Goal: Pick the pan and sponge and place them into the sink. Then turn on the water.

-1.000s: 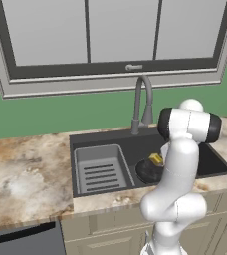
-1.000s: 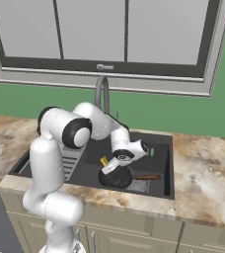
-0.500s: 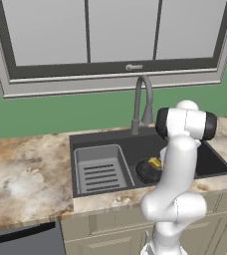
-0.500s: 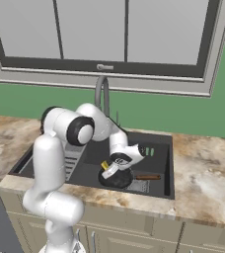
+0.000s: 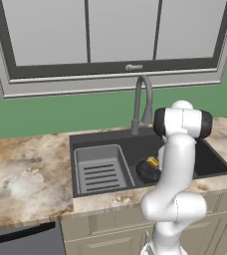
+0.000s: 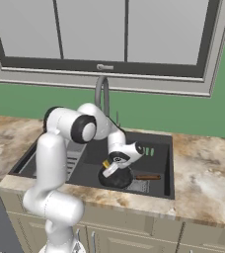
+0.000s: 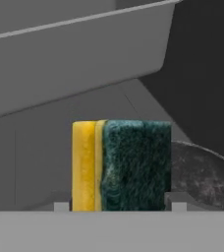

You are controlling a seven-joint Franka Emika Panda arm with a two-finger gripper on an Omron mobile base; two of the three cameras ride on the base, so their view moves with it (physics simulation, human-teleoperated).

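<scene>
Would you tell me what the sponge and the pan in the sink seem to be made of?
Sponge: soft yellow foam with a dark green fibrous scouring layer, judging by its fuzzy texture. Pan: probably matte black coated metal, faintly speckled, with a brownish, possibly wooden, handle.

We see the robot arm covering part of the pan and sponge; the sponge's lower end is cut off.

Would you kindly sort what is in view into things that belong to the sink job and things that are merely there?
Part of the job:
- pan
- sponge
- sink
- gripper

Merely there:
- grey rack insert
- window
- marble counter
</scene>
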